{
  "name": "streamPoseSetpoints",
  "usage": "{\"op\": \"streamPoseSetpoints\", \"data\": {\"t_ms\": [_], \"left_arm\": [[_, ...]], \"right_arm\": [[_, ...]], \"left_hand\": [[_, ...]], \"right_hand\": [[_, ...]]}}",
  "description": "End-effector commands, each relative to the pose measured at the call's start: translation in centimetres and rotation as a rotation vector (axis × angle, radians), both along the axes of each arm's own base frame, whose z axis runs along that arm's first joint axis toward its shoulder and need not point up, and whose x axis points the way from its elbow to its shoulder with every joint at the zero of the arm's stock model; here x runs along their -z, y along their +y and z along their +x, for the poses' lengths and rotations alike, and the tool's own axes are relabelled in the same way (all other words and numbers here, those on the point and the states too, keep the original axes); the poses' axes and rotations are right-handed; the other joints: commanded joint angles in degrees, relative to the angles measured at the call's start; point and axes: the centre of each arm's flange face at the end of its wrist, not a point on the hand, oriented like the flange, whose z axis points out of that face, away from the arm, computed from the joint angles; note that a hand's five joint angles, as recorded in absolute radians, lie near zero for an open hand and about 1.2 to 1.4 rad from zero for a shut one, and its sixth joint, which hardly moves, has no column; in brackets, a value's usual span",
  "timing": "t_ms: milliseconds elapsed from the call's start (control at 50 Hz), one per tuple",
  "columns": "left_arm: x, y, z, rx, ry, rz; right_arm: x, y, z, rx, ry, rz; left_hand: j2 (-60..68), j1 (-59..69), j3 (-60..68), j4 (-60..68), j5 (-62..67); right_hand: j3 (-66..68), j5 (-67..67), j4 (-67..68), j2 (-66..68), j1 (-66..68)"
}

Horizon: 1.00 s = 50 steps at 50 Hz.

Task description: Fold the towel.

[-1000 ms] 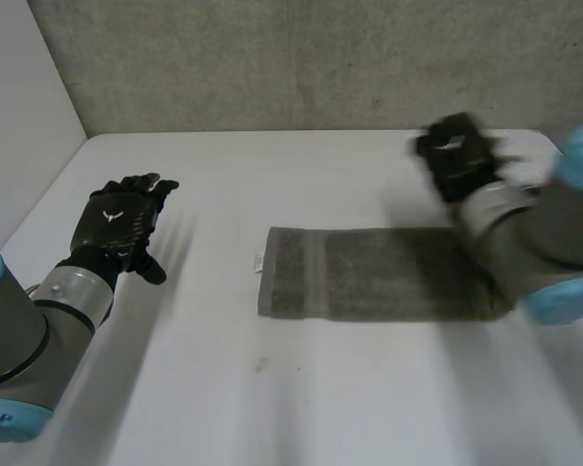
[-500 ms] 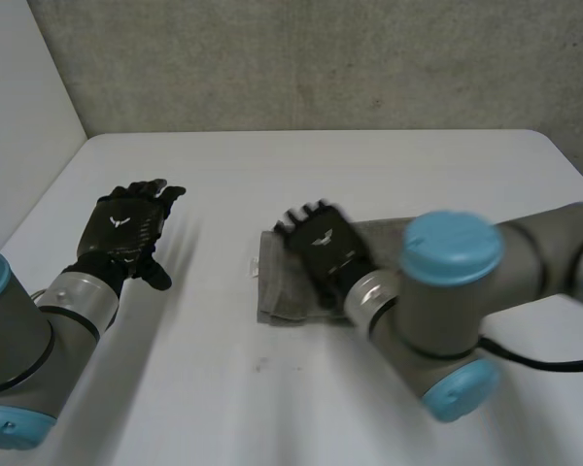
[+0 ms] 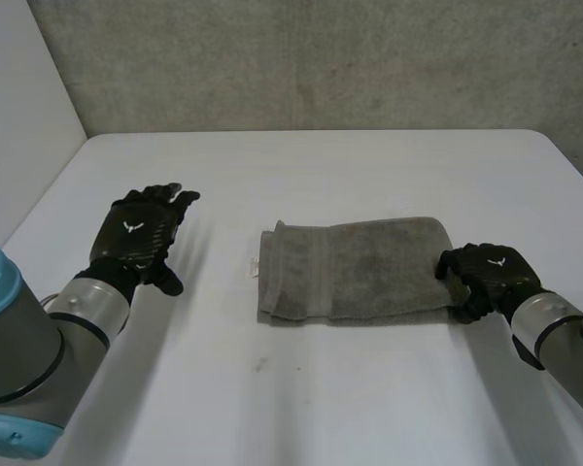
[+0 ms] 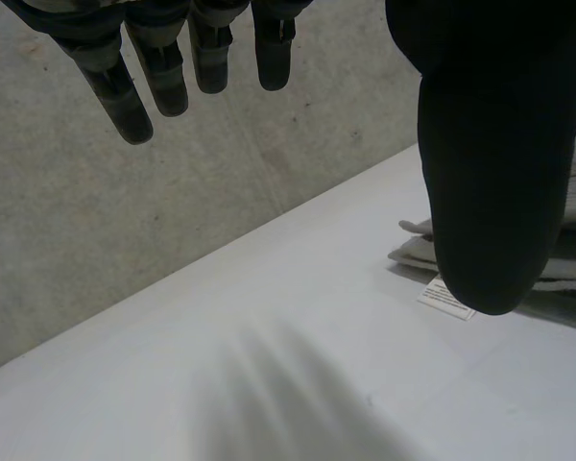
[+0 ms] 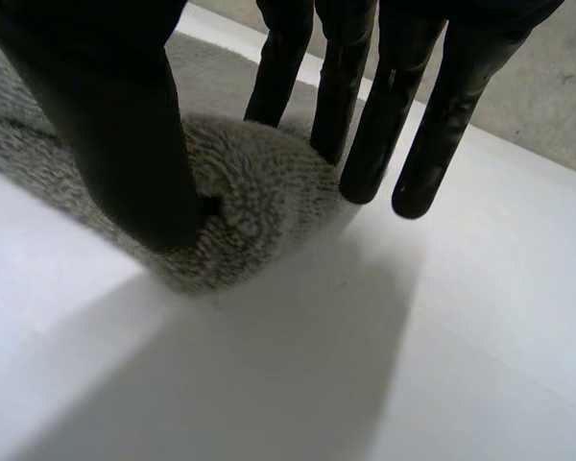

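Now the towel lies as a grey, doubled strip in the middle of the table, its long side running left to right. The right hand is at its right end, thumb and fingers clamped on a bunched roll of the pile. The left hand hovers well left of it, fingers straight and spread, holding nothing. The terry looks soft, light and limp, grippy rather than slippery. It will likely sag and drag, so a pinch near the corners of that right end seems best.
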Motion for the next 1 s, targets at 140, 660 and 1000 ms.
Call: {"op": "streamPoseSetpoints", "data": {"t_ms": [140, 660, 1000], "left_arm": [[-0.5, 0.1, -0.1, 0.004, 0.006, -0.014], [-5.6, -0.6, -0.4, -0.032, 0.076, -0.126], [-6.1, -1.1, -9.0, 0.132, 0.188, 0.101]], "right_arm": [[-4.4, -2.5, 3.4, -0.093, -0.037, -0.25], [-3.3, 6.7, 19.6, -0.569, -0.073, -0.195], [-8.9, 3.1, 12.0, -0.163, -0.263, -0.147]], "left_hand": [[0.6, -0.1, 0.5, 0.4, -1.8], [0.6, -0.1, 0.5, 0.4, -1.8], [1.9, 1.2, 1.8, 1.7, -0.4]], "right_hand": [[36.6, 37.3, 36.6, 35.6, 29.3], [-4.1, -3.4, -4.1, -5.1, -11.4], [-33.4, -32.7, -33.4, -34.4, -40.7]]}}
